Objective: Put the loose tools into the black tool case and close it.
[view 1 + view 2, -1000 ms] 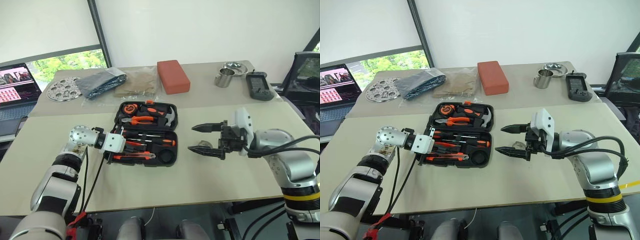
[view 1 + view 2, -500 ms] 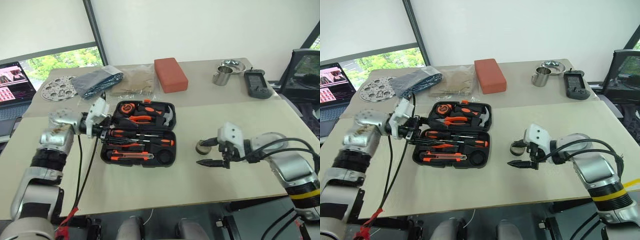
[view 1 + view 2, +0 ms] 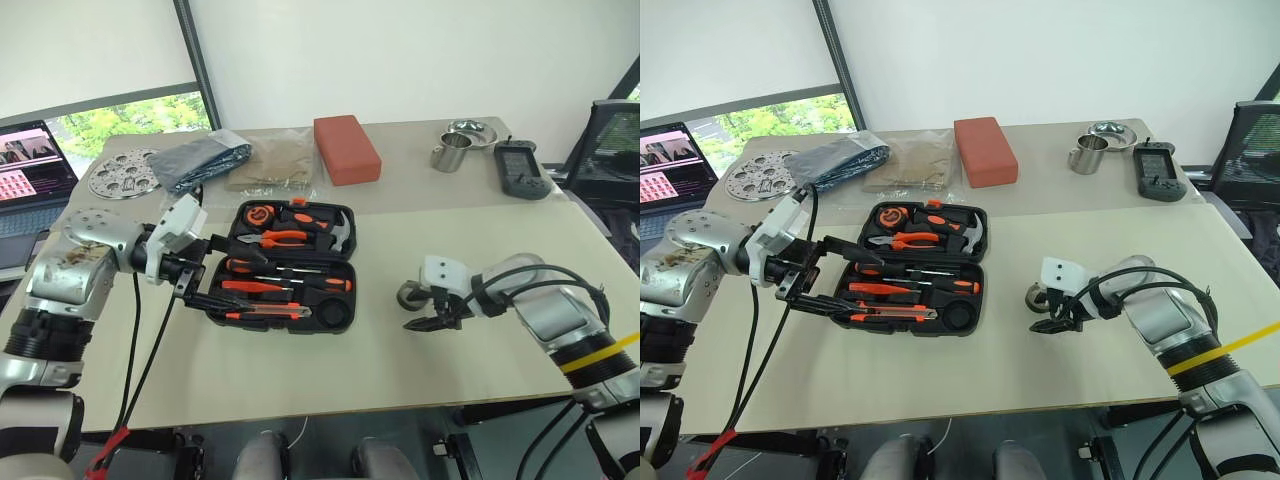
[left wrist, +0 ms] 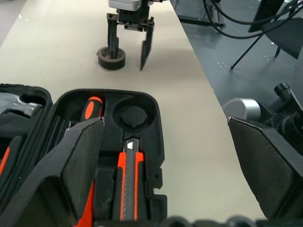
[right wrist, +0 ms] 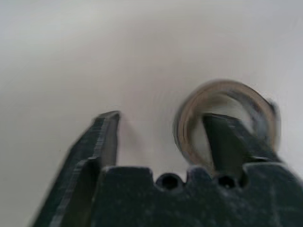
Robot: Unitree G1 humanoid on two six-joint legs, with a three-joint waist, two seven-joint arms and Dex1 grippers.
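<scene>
A small dark tape roll [image 4: 111,58] lies on the beige table [image 3: 400,380], well right of the open black plastic tool case [image 3: 285,265]. We have one finger of our right gripper [image 4: 129,44] inside its hole, jaws apart; closing on its wall comes next. Our left gripper [image 3: 200,272] hovers wide open at the case's left edge.

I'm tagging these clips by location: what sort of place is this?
Probably an indoor lab or office test bench: a laptop by the window, an office chair, and props such as an open tool case, a red block and metal cups on the tables.
</scene>
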